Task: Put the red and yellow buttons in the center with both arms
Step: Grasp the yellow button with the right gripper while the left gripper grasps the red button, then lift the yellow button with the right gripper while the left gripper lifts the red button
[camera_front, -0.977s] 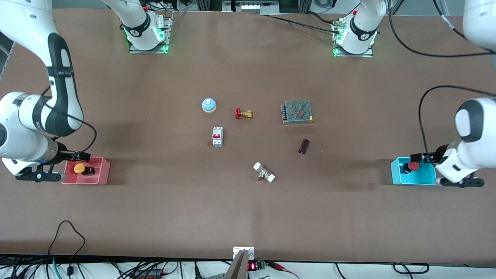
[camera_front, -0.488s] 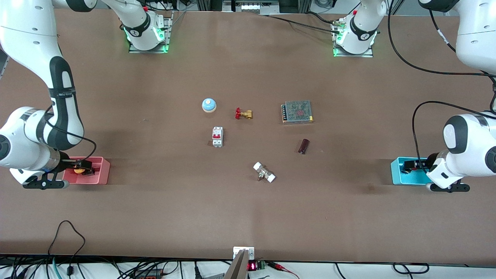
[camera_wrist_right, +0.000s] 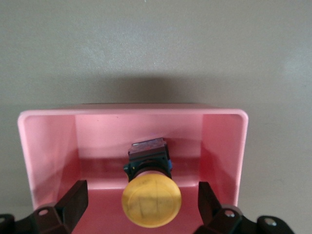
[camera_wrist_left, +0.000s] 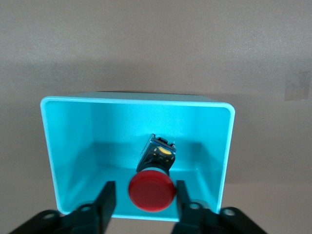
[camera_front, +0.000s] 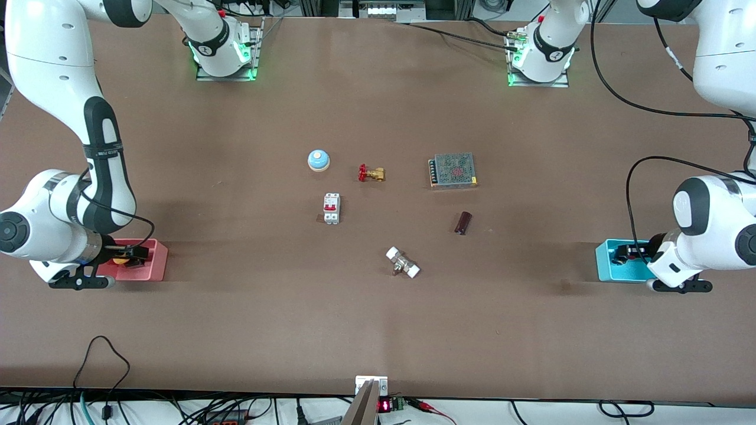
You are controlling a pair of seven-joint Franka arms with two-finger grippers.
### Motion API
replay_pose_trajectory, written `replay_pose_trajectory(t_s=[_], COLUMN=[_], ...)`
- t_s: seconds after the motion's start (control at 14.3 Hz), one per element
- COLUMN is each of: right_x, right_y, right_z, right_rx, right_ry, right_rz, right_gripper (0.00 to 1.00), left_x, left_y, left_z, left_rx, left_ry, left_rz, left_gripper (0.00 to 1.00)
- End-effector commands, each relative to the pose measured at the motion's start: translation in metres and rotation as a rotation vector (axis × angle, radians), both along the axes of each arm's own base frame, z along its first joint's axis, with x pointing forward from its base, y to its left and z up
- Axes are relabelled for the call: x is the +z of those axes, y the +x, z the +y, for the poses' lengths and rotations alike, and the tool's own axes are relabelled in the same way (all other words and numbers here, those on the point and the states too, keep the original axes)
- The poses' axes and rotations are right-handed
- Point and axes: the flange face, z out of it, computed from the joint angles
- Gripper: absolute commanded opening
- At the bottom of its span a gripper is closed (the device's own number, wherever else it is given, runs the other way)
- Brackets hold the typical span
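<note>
The red button lies in the cyan bin at the left arm's end of the table. My left gripper is down in that bin, open, one finger on each side of the red cap. The red cap is hidden in the front view. The yellow button lies in the pink bin at the right arm's end. My right gripper is wide open with its fingers on both sides of the yellow cap, which barely shows in the front view, inside the pink bin.
Mid-table lie a blue-and-white bell, a brass valve with a red handle, a white breaker, a mesh-topped power supply, a dark cylinder and a white-ended fitting.
Both grippers have come down into their bins and now straddle the buttons. The red cap, visible a second ago in the front view, is now covered by the left hand.
</note>
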Motion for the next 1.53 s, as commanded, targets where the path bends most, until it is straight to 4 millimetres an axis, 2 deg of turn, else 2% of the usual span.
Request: replay_pose_trajectory(t_s=[0.0, 0.14, 0.35, 0.56, 0.7, 0.91, 0.98, 1.05, 1.26, 1.47], right_x=[-0.003, -0.006, -0.007, -0.008, -0.01, -0.01, -0.01, -0.009, -0.001, 0.016], right_y=[0.007, 0.007, 0.006, 0.006, 0.006, 0.006, 0.006, 0.006, 0.008, 0.013], right_z=[-0.004, -0.009, -0.009, -0.009, -0.007, -0.007, -0.007, -0.007, -0.004, -0.005], right_rx=[0.038, 0.036, 0.03, 0.018, 0.021, 0.027, 0.027, 0.029, 0.034, 0.039], right_ry=[0.01, 0.01, 0.01, 0.023, 0.023, 0.023, 0.023, 0.023, 0.024, 0.032], right_rz=[-0.038, -0.039, -0.038, -0.041, -0.038, -0.038, -0.038, -0.038, -0.041, -0.035], right_gripper=[1.0, 1.0, 1.0, 0.99, 0.85, 0.56, 0.5, 0.45, 0.36, 0.36], left_x=[0.002, 0.003, 0.014, 0.057, 0.085, 0.121, 0.126, 0.13, 0.122, 0.103], left_y=[0.006, 0.006, 0.009, 0.016, 0.016, 0.009, 0.007, 0.006, 0.008, 0.009], left_z=[0.0, -0.001, 0.0, 0.003, 0.001, -0.009, -0.015, -0.026, -0.065, -0.113], left_rx=[-0.011, -0.011, -0.013, -0.016, -0.014, -0.016, -0.003, 0.014, 0.058, 0.111], left_ry=[0.013, 0.012, 0.019, 0.04, 0.048, 0.051, 0.049, 0.048, 0.021, -0.033], left_rz=[-0.003, -0.005, -0.021, -0.076, -0.101, -0.088, -0.08, -0.076, -0.063, -0.036], left_gripper=[0.36, 0.27, 0.2, 0.18, 0.18, 0.18, 0.18, 0.18, 0.16, 0.16])
